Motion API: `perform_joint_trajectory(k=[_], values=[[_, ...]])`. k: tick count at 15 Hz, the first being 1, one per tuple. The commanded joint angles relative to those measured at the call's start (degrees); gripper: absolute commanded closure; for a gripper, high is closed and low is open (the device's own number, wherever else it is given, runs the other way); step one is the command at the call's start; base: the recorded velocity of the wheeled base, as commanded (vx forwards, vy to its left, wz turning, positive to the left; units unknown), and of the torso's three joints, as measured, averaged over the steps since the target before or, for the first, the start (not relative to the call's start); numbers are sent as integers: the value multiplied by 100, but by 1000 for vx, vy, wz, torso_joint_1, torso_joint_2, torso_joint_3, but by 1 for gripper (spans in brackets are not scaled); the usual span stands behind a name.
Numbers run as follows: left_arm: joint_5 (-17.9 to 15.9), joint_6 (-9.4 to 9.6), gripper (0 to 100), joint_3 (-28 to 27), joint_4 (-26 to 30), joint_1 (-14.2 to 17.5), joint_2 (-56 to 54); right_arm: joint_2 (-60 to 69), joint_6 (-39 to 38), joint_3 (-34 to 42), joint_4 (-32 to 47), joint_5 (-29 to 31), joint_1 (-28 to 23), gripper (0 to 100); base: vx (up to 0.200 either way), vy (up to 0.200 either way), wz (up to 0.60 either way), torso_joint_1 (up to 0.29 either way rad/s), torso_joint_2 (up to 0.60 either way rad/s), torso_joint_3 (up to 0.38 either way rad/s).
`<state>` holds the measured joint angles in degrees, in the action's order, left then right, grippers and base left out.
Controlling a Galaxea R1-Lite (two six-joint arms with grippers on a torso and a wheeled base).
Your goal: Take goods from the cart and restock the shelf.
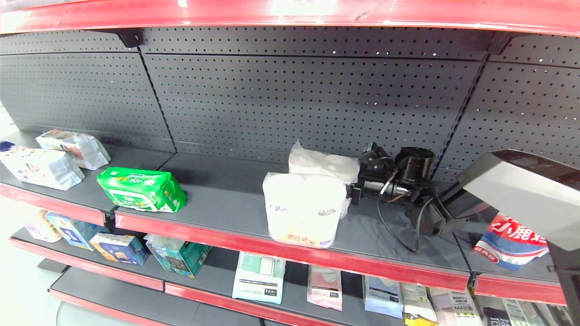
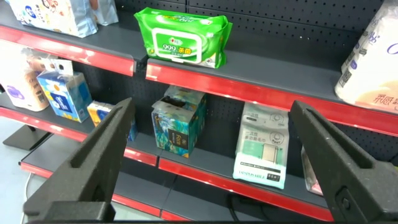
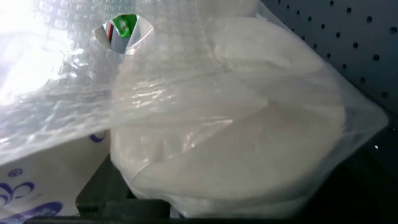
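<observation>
Toilet-roll pack [image 1: 303,208]: soft white rolls in crinkly clear film, blocky, standing upright on dark metal shelf [image 1: 226,199] by its red front lip. My right gripper [image 1: 355,188] at pack's right rear, against film; cannot tell whether clamped or loose. My left gripper [image 2: 211,102] spread wide, holding nothing. Glossy green wet-wipes pack [image 1: 142,189], pillow-shaped, well left of toilet-roll pack on same shelf.

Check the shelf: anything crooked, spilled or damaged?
Nothing looks spilled or torn. The rear tissue pack, by the right end effector, sits offset behind the front tissue pack, and its loose wrap is bunched up at the top. The green wipes pack looks fine.
</observation>
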<state>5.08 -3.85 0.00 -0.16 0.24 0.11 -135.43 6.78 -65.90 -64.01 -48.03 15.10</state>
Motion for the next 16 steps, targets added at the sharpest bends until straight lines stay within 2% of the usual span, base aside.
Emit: perform_joint_trajectory(k=[1,6,7,16], values=[[1,-1,0,0,-2,2,-2,25,-1,-54,-6,-5,19,100,0,0,0,0,0,0],[1,-1,0,0,-2,2,-2,60,8,-63,-6,4,45,100,0,0,0,0,0,0],[1,-1,0,0,-2,2,-2,69,-1,-54,-6,4,36,0,0,0,0,0,0,0],[1,-1,0,0,-2,2,-2,464,-142,7,56,154,28,0,0,0,0,0,0,0]])
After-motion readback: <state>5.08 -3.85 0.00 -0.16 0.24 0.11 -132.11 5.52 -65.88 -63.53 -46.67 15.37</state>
